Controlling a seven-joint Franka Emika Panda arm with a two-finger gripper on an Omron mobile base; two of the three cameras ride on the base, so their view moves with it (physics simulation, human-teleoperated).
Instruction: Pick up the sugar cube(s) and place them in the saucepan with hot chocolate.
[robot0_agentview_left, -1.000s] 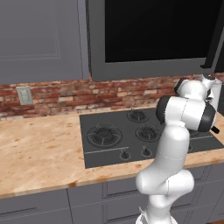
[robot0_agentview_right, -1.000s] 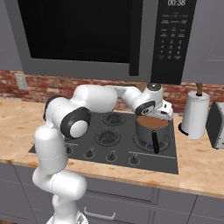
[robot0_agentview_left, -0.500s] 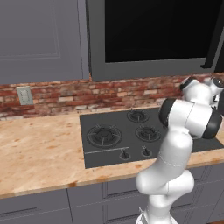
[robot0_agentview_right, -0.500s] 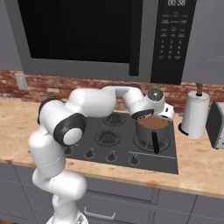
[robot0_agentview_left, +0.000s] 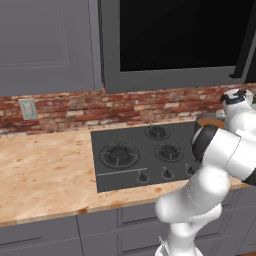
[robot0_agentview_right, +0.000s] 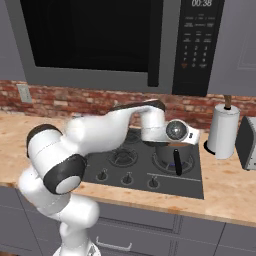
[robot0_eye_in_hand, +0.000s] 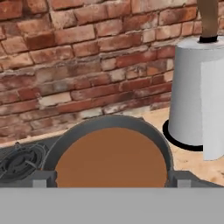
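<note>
Above the black four-burner cooktop (robot0_agentview_right: 150, 165), the white arm's gripper (robot0_agentview_right: 192, 135) has swung rightward over the dark grey round saucepan (robot0_eye_in_hand: 109, 131) at the cooktop's back right corner, jaws open and empty, with nothing left to release.

Arm (robot0_agentview_right: 100, 132): glossy white rounded links | Joints: dark grey-black round bands and caps | Wrist (robot0_agentview_right: 176, 131): white housing with round grey disc | Base column: white, bulbous
</note>
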